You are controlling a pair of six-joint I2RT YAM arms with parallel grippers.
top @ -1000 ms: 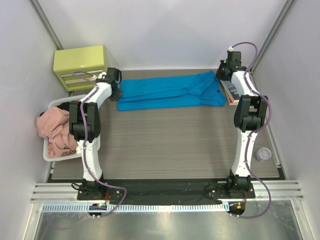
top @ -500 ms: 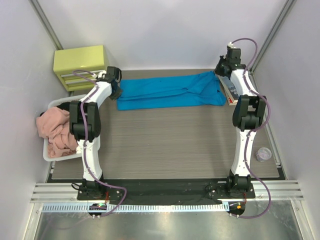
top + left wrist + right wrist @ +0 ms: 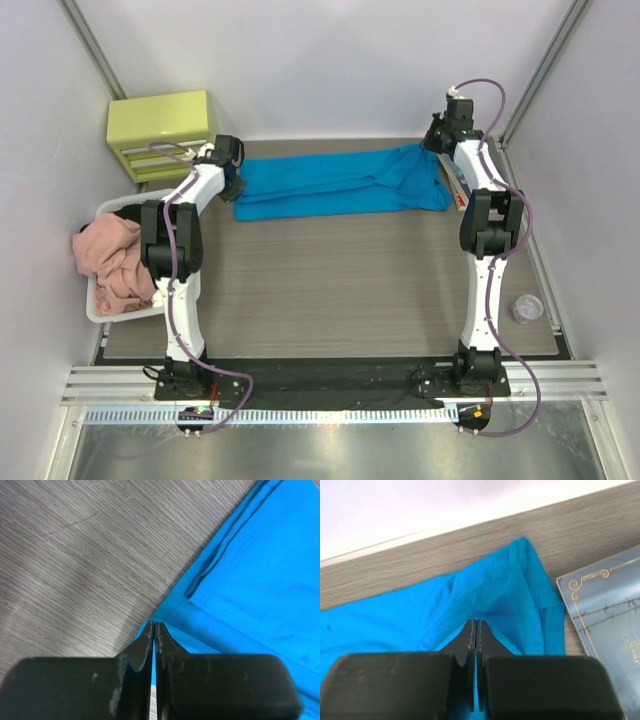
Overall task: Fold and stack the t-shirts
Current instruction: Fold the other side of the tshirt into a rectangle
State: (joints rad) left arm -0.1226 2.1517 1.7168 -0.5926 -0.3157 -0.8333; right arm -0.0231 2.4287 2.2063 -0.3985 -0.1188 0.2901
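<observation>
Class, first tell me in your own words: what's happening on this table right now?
Two robot arms are handling one turquoise t-shirt, which lies along the far edge of the table. The left gripper is pinched shut on its left end, the right gripper on its far right corner. Pink cloth sits heaped in the basket at left.

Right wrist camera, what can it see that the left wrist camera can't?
Only the right wrist view shows a book with gold curls beside the blue t-shirt, the white wall and the right gripper. Only the left wrist view shows the left gripper at the cloth's edge. Both show the same blue t-shirt, the wooden table, and shut fingers that seem to pinch the cloth.
</observation>
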